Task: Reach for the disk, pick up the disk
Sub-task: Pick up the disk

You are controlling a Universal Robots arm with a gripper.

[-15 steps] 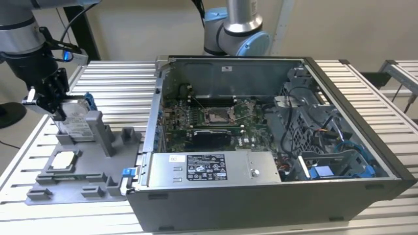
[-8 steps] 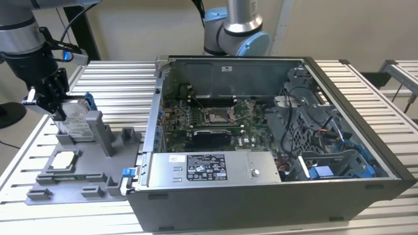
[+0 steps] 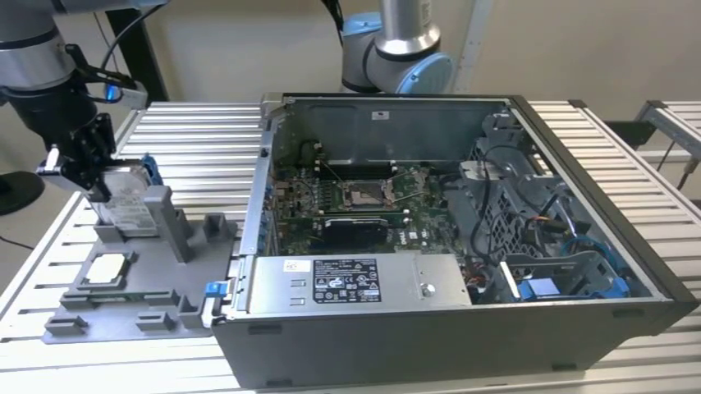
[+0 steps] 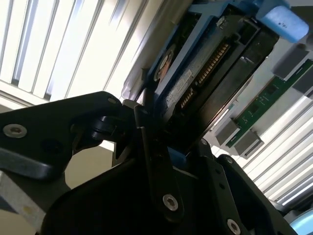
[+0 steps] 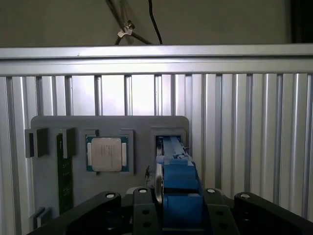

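Fingers point(image 4: 152, 147) look clamped across the disk point(image 4: 210, 68), though the dark second wrist view leaves the contact partly hidden. It stands on edge in a slot of the grey holder tray point(image 3: 143, 300) at the exterior view's left, beside the open computer case point(image 3: 460, 246), with the gripper point(image 3: 97, 187) at its upper edge. A clean lift likely wants a straight pull along the slot, squeezing only the rails. Silver-grey metal body, white label, bright blue carrier rails, connector row exposed

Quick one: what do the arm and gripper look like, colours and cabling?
Arm: silver-grey segments, light-blue joint caps, black cable near the wrist. Gripper: matte black linkage plates with silver screw heads, seen in both wrist views.
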